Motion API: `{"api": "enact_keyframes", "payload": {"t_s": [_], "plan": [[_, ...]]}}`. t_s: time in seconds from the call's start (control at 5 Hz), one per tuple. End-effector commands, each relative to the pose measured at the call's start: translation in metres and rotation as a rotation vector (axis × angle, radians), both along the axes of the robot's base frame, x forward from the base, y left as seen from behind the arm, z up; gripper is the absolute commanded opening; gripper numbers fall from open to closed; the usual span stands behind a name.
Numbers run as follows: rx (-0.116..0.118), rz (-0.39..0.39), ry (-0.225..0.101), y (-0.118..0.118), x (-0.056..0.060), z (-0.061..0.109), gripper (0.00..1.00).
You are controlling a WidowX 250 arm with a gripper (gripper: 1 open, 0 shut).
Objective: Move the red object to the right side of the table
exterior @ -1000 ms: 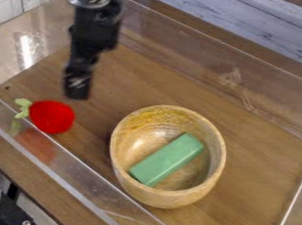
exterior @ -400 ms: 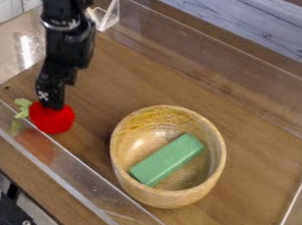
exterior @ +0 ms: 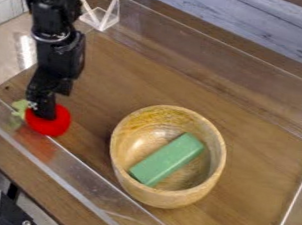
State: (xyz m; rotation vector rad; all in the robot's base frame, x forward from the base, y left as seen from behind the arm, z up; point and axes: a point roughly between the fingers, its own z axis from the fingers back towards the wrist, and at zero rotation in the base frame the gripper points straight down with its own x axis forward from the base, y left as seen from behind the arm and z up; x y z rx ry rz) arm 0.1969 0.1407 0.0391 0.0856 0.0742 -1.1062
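The landmark is the wooden bowl (exterior: 163, 192), which stands on the brown surface (exterior: 263, 160). The red object (exterior: 49, 121) lies to the left of the bowl, apart from it, near the low clear wall (exterior: 87, 182) that makes the front edge. The tool (exterior: 52, 97) is released, with its fingers apart, and it is down at the red object; whether they touch, I cannot tell. Between the red object and the bowl there is a strip of bare wood. Behind the bowl, and also to its right until the side wall (exterior: 294, 199), the wood is open, with wide room. The green block (exterior: 169, 158) lies tilted inside the bowl.
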Motion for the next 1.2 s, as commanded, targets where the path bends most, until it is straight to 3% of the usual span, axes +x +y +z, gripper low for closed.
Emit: {"api": "enact_keyframes", "payload": {"t_s": [0.0,0.2,0.6,0.8,1.0], "plan": [[-0.006,0.036,-0.018,0.015,0.002,-0.007,1.00],[-0.032,0.065,-0.022,0.023,0.006,-0.017,1.00],[-0.104,-0.055,-0.009,0.042,0.004,-0.018,1.00],[-0.150,-0.010,-0.004,0.041,-0.004,-0.021,0.00],[-0.197,0.035,0.009,0.038,-0.013,-0.023,0.00]]}}
